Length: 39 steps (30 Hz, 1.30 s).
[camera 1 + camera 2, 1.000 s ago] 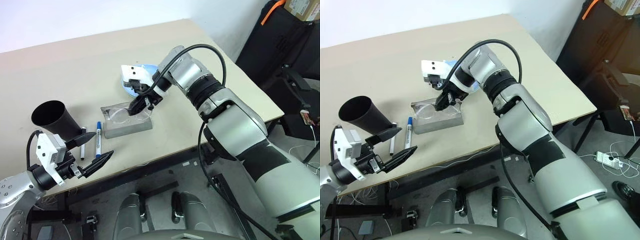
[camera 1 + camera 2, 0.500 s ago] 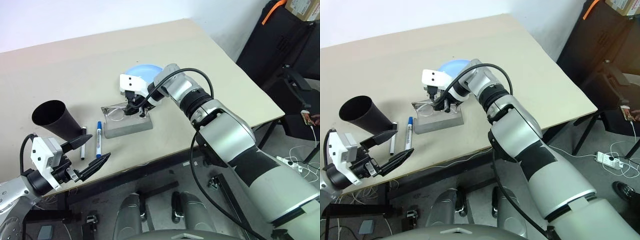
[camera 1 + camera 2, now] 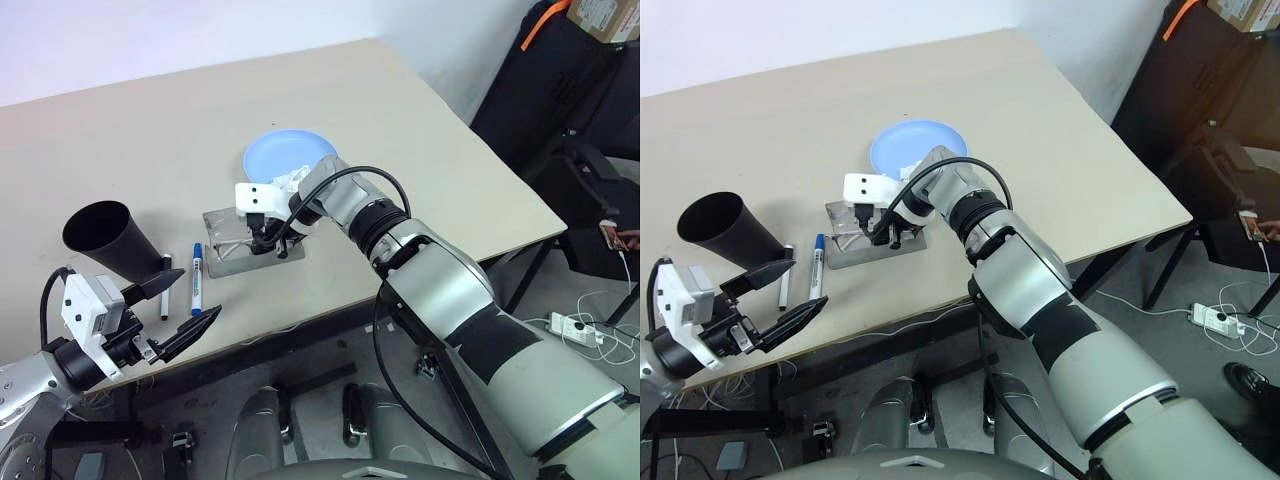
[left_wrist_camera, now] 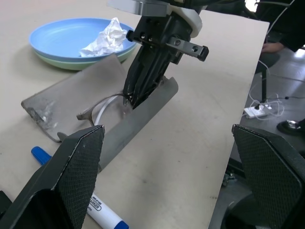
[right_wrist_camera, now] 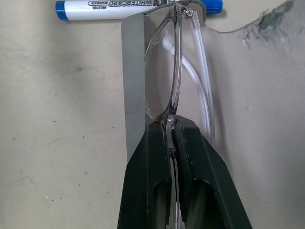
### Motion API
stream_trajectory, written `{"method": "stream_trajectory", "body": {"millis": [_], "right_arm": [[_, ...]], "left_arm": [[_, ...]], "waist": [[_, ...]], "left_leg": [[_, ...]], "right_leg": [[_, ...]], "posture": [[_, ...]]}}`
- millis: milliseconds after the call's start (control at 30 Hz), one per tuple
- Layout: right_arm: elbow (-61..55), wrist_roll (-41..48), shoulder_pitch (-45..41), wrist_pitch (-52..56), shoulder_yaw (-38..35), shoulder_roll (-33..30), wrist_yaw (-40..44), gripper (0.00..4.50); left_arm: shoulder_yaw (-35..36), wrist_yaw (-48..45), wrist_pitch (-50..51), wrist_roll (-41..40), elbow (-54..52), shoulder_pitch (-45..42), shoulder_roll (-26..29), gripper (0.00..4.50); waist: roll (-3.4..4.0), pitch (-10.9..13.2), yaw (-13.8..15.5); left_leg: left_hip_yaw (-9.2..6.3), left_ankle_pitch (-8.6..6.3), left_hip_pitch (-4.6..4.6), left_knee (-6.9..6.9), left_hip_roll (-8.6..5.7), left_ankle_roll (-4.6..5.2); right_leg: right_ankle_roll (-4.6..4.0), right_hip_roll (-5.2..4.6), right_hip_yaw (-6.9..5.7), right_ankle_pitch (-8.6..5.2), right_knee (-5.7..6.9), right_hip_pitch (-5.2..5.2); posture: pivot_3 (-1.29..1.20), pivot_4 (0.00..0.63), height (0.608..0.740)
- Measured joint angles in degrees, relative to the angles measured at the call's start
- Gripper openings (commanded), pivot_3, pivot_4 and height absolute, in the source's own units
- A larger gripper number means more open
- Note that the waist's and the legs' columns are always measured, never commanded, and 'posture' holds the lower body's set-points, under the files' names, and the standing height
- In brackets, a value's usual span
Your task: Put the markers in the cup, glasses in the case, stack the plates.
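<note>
Right gripper (image 5: 170, 125) pinches the light, fragile clear-framed glasses (image 5: 174, 67) at the bridge, apparently, mid-frame over the open case (image 4: 81, 93); left gripper (image 3: 180, 305) spread wide, empty.

printed in dark capitals along the white barrel of the blue-capped marker (image 5: 138, 7): "whiteboard marker", readable in the right wrist view, too small to make out in the head views.

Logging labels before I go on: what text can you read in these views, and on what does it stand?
"WHITEBOARD MARKER" on the blue marker's barrel, seen in the right wrist view.
More small print on that same label in the left wrist view: too small to read.
Cardboard box label, top corner: too small to read.
</note>
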Motion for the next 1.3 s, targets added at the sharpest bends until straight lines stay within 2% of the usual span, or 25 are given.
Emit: {"method": "stream_trajectory", "body": {"millis": [433,533,867,900,1267,1300], "right_arm": [[0.0,-0.7,0.0,1.4,-1.2,0.3,1.1,0.04],[0.0,-0.8,0.0,1.6,-1.3,0.3,1.5,0.85],[0.0,-0.6,-0.2,1.6,-2.9,0.1,2.8,4.33],[0.0,-0.5,-0.3,1.7,-3.4,0.0,2.8,4.48],[0.0,1.1,-3.2,3.5,-7.9,-1.3,2.1,4.48],[0.0,1.5,-3.4,3.9,-8.3,-1.8,2.0,4.31]], "left_arm": [[-0.3,1.9,0.4,-0.6,-1.0,-0.2,0.0,4.50],[-0.4,2.4,1.2,-0.7,-1.5,-0.5,0.1,4.50],[-1.7,2.4,1.5,-0.7,-1.9,-2.0,0.1,4.50],[-1.8,2.3,1.5,-0.7,-1.9,-2.0,0.1,4.50],[-2.2,0.9,1.2,-0.4,-0.6,-2.1,0.1,4.50],[-2.2,0.8,1.2,-0.4,-0.5,-2.1,0.1,4.50]], "waist": [[0.00,0.0,0.0],[0.00,0.0,0.0],[0.00,0.0,0.0],[0.00,0.0,0.0],[0.00,0.0,0.1],[0.00,0.0,0.1]], "left_leg": [[0.01,0.00,0.00,-0.01,0.02,0.00],[0.01,0.00,-0.01,-0.01,0.01,0.00],[0.03,0.00,-0.02,0.00,-0.04,0.00],[0.03,0.00,-0.02,0.00,-0.04,0.00],[0.02,0.00,-0.02,0.02,-0.03,0.00],[0.02,0.00,-0.02,0.02,-0.03,0.00]], "right_leg": [[-0.01,0.01,0.02,0.00,0.00,-0.02],[-0.01,0.01,0.02,0.00,0.00,-0.02],[-0.01,0.03,0.03,0.01,0.00,0.12],[-0.01,0.03,0.03,0.01,0.00,0.12],[-0.01,0.02,0.03,0.01,0.00,-0.04],[-0.01,0.01,0.03,0.01,0.00,-0.04]], "posture": [[0.00,0.150,0.719],[0.00,0.150,0.719],[0.00,0.150,0.719],[0.00,0.150,0.719],[0.00,0.150,0.719],[0.00,0.150,0.719]]}}
